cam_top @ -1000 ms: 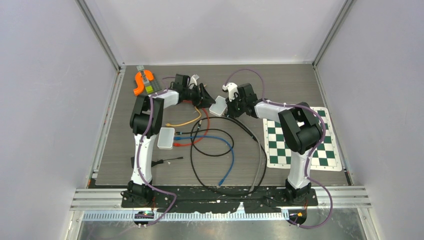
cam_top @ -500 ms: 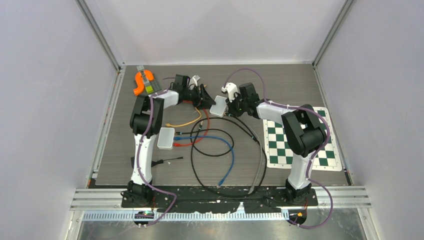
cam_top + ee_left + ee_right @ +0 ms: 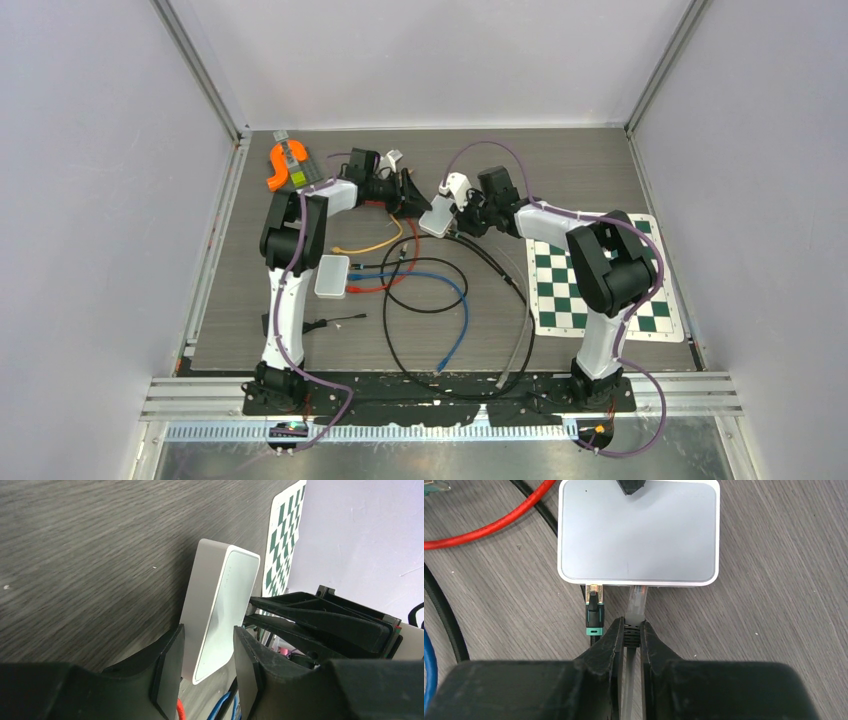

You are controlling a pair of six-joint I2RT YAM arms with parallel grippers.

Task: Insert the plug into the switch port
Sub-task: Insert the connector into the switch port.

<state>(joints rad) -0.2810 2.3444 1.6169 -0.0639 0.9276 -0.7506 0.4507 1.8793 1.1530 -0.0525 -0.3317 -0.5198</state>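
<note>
Clear plastic plug (image 3: 636,599) sits nose-first at the switch (image 3: 636,530) edge, next to a teal-banded black plug (image 3: 594,614). My right claw (image 3: 632,633) is clamped on its ribbed boot. The switch is a smooth white rounded box, squeezed in my left claw (image 3: 207,655), with the grey woodgrain table (image 3: 774,630) underneath. The ports are hidden, so I can't tell how deep it's seated.

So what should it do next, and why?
Probably push the plug straight on into the switch: the right claw grips it at the port mouth, much of it outside, while the left claw braces the switch.
</note>
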